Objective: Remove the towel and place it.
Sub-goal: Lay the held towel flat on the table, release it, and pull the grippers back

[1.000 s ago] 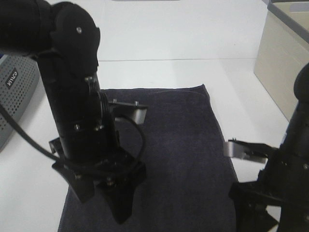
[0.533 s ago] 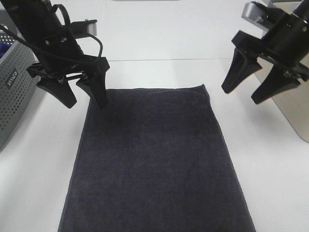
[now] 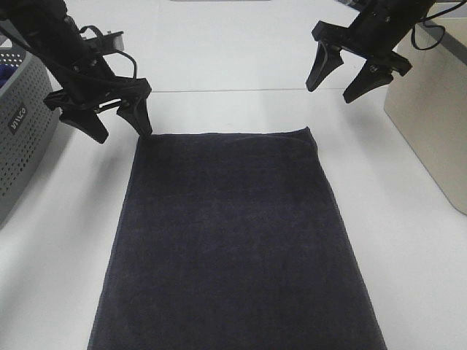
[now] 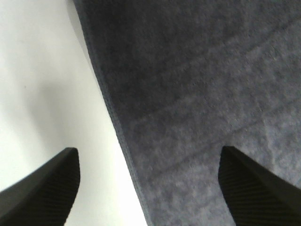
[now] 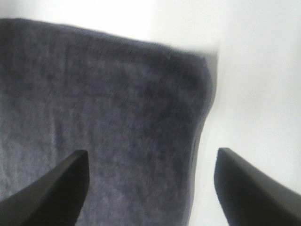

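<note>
Bright even light, faint soft shadows; wrist views blurred, soft focus.

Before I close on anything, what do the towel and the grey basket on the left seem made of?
The towel: dark charcoal cloth, likely terry, matte; the left wrist view shows fuzzy nap and a stitched hem. The basket: grey, probably moulded plastic, smooth and dull; its wall carries even rows of small holes.

A dark charcoal terry towel (image 3: pixel 233 240) lies spread flat and smooth on a white tabletop (image 3: pixel 408 240). It is a long rectangle with stitched hems, its far short edge running straight across. Its near end runs off the picture, so its full length cannot be told.
</note>
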{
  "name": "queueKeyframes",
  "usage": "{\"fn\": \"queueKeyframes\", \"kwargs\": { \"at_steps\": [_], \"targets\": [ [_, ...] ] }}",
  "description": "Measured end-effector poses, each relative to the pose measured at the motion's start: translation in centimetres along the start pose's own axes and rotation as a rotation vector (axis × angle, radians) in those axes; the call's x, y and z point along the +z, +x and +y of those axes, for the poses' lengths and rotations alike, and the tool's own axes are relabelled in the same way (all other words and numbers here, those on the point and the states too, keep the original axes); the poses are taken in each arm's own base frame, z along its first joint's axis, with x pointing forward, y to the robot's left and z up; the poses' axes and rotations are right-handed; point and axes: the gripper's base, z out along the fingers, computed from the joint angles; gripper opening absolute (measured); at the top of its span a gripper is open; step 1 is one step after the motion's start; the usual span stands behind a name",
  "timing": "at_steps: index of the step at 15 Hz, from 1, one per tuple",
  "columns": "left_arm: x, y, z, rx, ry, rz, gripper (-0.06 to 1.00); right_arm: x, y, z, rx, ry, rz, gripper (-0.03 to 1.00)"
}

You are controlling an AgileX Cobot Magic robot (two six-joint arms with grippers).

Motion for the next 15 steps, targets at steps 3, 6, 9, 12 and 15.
{"fn": "queueKeyframes", "kwargs": {
  "at_steps": [3, 6, 9, 12, 15],
  "targets": [
    [2.6, -1.9, 0.9, 0.013, -0.019, -0.011, 0.76, 3.5, -1.3, -1.6, 0.000, 0.027, 0.012, 0.76],
    [3.9, -3.1, 2.3, 0.011, -0.039, -0.025, 0.76, 5.8, -1.5, -2.9, -0.013, 0.075, 0.037, 0.76],
    [5.3, -3.4, 4.1, 0.003, -0.055, -0.014, 0.76, 7.6, -1.8, -3.8, -0.014, 0.080, 0.044, 0.76],
    [6.0, -3.5, 4.5, 0.018, -0.061, -0.021, 0.76, 9.0, -1.6, -4.3, -0.015, 0.079, 0.063, 0.76],
    [6.2, -3.9, 4.4, 0.019, -0.049, -0.070, 0.76, 9.7, -1.5, -4.4, -0.004, 0.064, 0.074, 0.76]
  ]
}}
